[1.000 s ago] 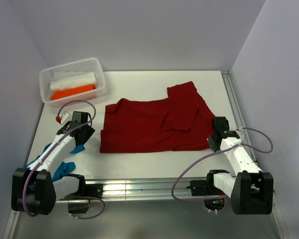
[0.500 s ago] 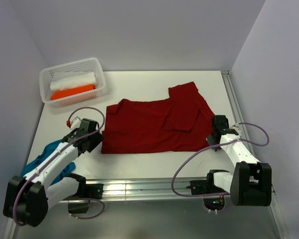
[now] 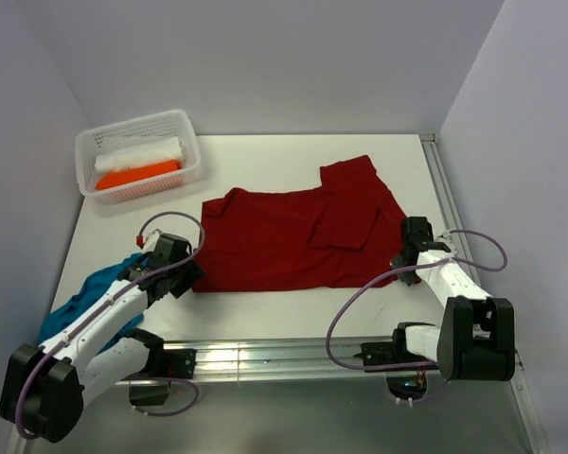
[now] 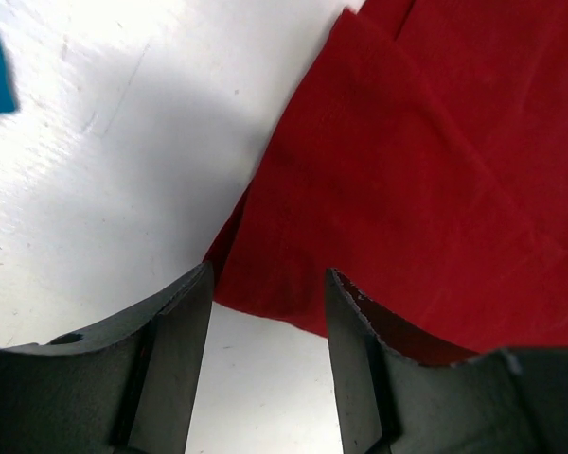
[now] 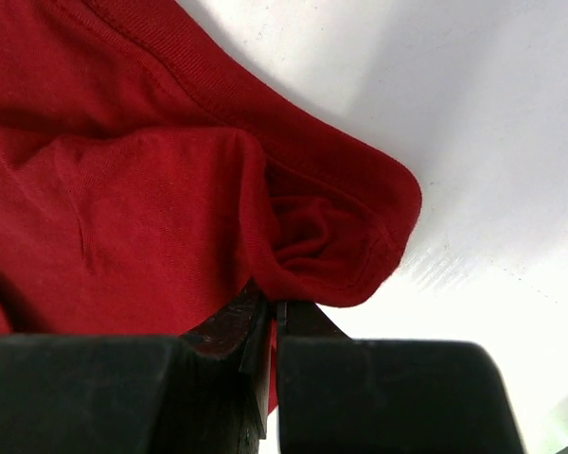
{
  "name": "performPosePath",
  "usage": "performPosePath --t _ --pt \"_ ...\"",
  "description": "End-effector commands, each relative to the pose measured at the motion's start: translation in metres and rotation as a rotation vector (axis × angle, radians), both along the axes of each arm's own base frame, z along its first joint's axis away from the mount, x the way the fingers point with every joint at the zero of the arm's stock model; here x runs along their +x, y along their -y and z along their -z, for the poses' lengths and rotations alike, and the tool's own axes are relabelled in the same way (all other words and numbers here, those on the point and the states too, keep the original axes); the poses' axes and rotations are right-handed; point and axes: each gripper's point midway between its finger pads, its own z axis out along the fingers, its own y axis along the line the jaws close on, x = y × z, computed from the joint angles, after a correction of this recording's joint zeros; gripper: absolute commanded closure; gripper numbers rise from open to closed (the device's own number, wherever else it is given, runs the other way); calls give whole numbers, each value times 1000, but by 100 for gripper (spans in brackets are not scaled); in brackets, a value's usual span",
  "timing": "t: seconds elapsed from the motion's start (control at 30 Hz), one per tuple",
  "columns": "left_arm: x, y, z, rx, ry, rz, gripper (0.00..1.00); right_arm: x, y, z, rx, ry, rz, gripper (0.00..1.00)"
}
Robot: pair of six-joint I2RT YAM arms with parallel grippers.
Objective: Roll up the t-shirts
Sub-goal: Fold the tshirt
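Left wrist: my left end effector (image 4: 267, 284) stands apart, straddling the near-left corner of the flat dark red cloth t-shirt (image 4: 435, 170).
Right wrist: my right end effector (image 5: 273, 317) is clamped on its near-right corner.
Long axis: left-right.

Bare table (image 3: 265, 161) lies beyond the red shirt (image 3: 284, 246); basket (image 3: 193, 151) occupies far-left corner.

Your top view is bright, evenly lit from above: the white table (image 3: 265, 161) around the dark red t-shirt (image 3: 284, 246) carries only faint shadows, and the metal rail (image 3: 265, 355) just nearer than the shirt glints. Your left wrist view has a soft grey shadow left of the shirt. The left gripper's fingers (image 4: 161, 378) and right gripper's fingers (image 5: 388, 397) look dark and blurred; the cloth is sharp.
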Motion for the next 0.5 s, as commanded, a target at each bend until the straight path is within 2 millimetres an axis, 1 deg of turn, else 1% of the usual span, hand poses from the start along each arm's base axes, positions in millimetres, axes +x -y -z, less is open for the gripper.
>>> performPosePath --t 0.0,0.13,0.2,0.3,0.37,0.4,0.43,0.47 --pt "2 12 0 -35 15 37 45 17 5 -12 -16 46 -4 100" --pt "3 20 3 -27 14 66 47 16 7 -13 -28 32 0 100" --pt "3 22 9 -11 -1 74 48 15 7 -13 -32 29 3 100" --pt "0 27 22 -3 -27 87 53 15 8 -12 -32 29 4 100" --pt "1 29 28 0 -30 87 60 14 7 -12 -31 26 4 100" --pt "2 26 31 13 -29 77 62 13 8 -12 -35 20 2 100" --pt "2 24 33 27 -27 69 67 13 8 -12 -37 21 0 100" --pt "2 20 36 46 -36 58 76 13 9 -12 -42 14 -1 100"
